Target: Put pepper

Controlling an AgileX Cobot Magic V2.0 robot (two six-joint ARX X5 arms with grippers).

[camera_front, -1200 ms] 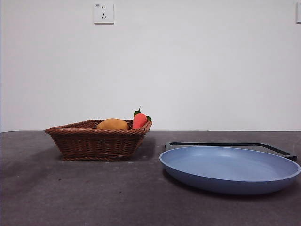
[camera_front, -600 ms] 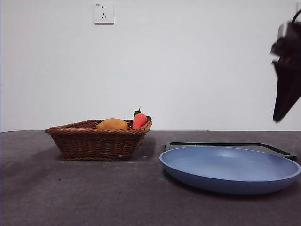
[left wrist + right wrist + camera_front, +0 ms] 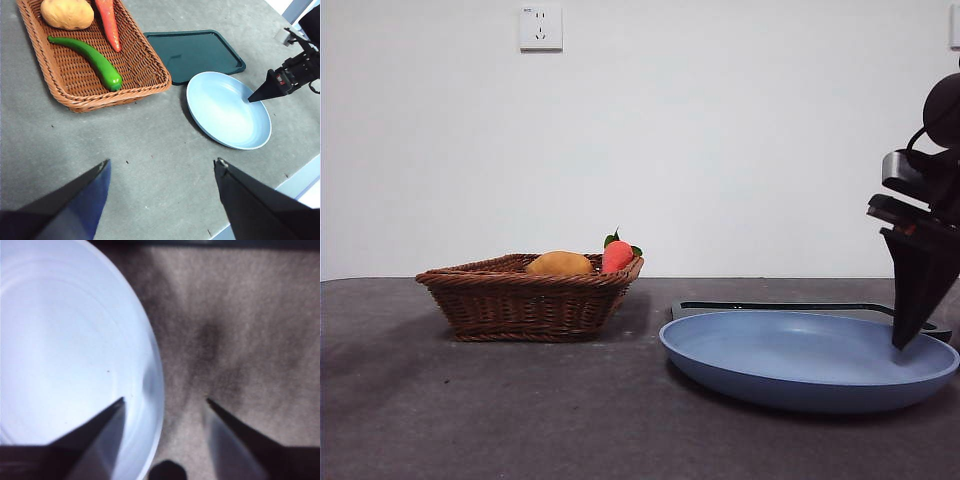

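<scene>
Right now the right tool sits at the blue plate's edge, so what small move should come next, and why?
Probably close the right tool on the plate's rim. Its open jaws stand one over the plate and one over the table, straddling the rim. The pepper lies untouched in the basket, and the left tool hangs open high above the table, so the right one seems set to grip the plate.

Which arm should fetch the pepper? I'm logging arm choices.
Probably left: the left gripper is open with the pepper and basket in its view; the right gripper straddles the blue plate's rim, across from the basket.
</scene>
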